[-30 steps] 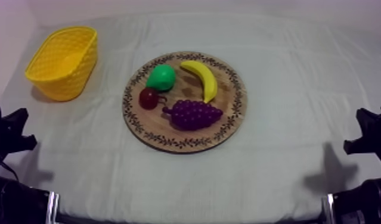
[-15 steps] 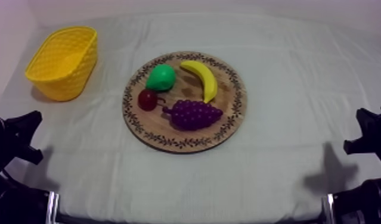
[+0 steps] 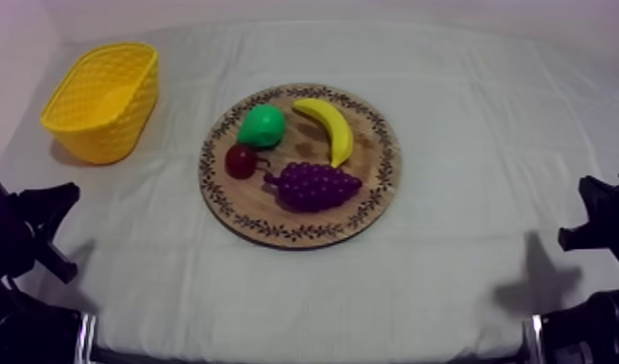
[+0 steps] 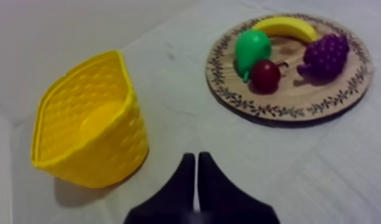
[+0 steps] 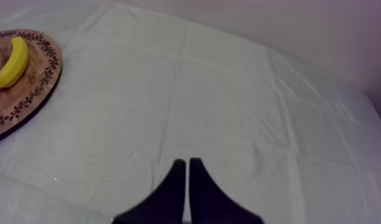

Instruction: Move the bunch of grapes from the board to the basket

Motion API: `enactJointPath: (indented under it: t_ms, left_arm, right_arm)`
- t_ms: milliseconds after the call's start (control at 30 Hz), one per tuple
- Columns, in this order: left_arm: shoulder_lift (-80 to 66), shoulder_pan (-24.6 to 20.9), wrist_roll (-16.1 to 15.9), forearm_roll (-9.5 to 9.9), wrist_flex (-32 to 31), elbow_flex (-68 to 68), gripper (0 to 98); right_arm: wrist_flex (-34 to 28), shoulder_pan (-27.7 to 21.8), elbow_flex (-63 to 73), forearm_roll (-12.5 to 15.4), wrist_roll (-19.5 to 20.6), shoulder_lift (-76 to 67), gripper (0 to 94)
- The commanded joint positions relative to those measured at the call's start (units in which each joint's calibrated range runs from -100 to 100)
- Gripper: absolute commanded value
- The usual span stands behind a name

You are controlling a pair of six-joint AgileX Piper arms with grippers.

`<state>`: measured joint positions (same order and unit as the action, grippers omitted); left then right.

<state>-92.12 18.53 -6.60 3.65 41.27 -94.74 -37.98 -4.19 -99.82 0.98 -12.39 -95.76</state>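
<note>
Altogether four fruits (image 3: 313, 184) on one board (image 3: 368, 145), one basket (image 3: 119, 126); left hand (image 4: 196, 156), right hand (image 5: 186, 161) narrow.

Looks like a robotics lab test station.
A desk (image 3: 468, 145) draped in grey-white cloth against a bare wall (image 3: 323, 8), a black left arm (image 3: 17, 237) and right arm (image 3: 603, 227) at its near corners, toy fruit (image 3: 327, 126) on a board (image 3: 373, 145).
</note>
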Motion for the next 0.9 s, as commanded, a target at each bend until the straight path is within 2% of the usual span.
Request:
enactJointPath:
  t_ms: [0, 167, 533, 700, 867]
  left_arm:
    - [4.24, 0.91, -0.14, 0.05, -0.01, 1.18, 0.0]
    - [13.14, 2.28, -0.62, -0.84, 1.05, 6.55, 0.0]
    - [34.37, 6.95, -5.93, -6.18, 3.41, 20.54, 0.0]
    - [44.72, 9.39, -7.56, -7.31, 7.94, 30.62, 0.0]
    - [54.51, 11.80, -8.07, -7.55, 14.03, 40.66, 0.0]
  right_arm:
    - [0.00, -0.02, 0.04, -0.03, 0.00, 0.00, 0.3]
    - [0.00, -0.02, 0.04, -0.03, -0.02, 0.00, 0.3]
    - [0.00, -0.02, 0.04, -0.03, -0.03, 0.00, 0.3]
    - [0.00, -0.02, 0.04, -0.03, -0.04, 0.00, 0.3]
    - [0.00, -0.02, 0.04, -0.03, -0.04, 0.00, 0.3]
